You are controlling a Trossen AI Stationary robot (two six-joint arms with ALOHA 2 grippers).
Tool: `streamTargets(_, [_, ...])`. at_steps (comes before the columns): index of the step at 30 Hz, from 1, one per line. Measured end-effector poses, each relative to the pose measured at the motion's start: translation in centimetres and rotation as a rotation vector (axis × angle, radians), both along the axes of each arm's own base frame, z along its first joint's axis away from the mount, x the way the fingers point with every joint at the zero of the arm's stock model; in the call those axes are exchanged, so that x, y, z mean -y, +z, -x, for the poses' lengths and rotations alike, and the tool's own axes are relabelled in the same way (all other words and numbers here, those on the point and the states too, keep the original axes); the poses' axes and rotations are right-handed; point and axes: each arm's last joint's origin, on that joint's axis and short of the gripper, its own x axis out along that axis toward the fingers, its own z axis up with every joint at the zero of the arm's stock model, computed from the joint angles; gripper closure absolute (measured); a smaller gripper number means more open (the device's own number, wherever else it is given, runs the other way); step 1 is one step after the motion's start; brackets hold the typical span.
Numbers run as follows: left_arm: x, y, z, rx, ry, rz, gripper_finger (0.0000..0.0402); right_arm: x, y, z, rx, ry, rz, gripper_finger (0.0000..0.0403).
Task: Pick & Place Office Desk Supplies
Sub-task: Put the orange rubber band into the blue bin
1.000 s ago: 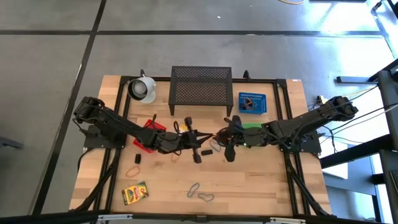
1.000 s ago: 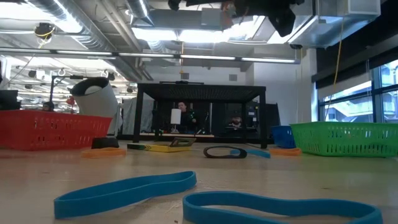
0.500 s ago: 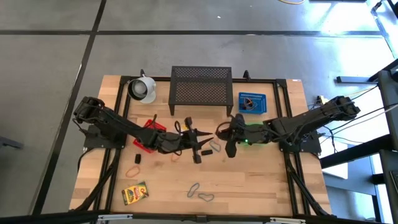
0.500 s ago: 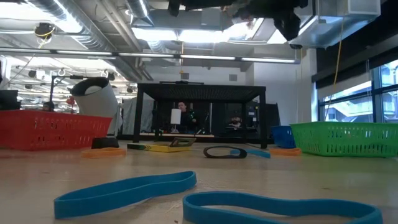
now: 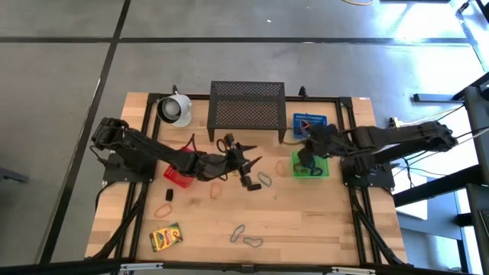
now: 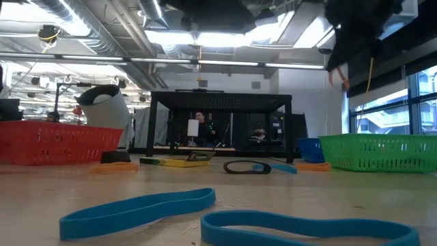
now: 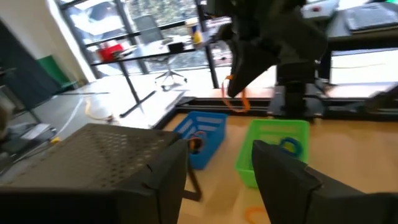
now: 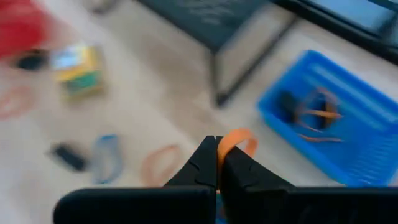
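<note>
Orange loop (image 8: 235, 140) in dark right tool (image 8: 216, 160); blue basket (image 5: 309, 127), green basket (image 5: 309, 165), red basket (image 5: 180, 169), black mesh shelf (image 5: 247, 110), white mug (image 5: 176, 109).

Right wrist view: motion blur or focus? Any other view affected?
Right wrist view: table items smeared, red basket worst; right gripper and its orange loop sharper. Left wrist view: soft, near fingers blurred. Low view: ceiling lights glare, arms silhouetted. High view: clean.

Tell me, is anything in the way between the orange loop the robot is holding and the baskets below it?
Nothing visible is. The right end effector pinches the orange loop in open air over the green basket, beside the blue basket. The left end effector is off to the side, open, over the table's middle.
</note>
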Motion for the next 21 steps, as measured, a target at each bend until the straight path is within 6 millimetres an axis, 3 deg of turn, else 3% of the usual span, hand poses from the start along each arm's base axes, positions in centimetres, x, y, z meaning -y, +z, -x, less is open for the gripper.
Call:
streamTargets(6, [-2.2, 0.3, -0.2, 0.04, 0.112, 0.016, 0.0232, 4.8, -0.9, 0.1, -0.147, -0.169, 0.061, 0.0402])
streamTargets(13, [-3.8, 0.5, -0.3, 0.086, 0.22, 0.031, 0.0233, 10.4, -3.0, 0.0, -0.349, -0.217, -0.002, 0.0402])
streamTargets(21, [-4.3, 0.7, -0.2, 0.107, 0.272, 0.029, 0.0236, 13.3, -5.7, -0.9, -0.484, -0.204, -0.049, 0.04])
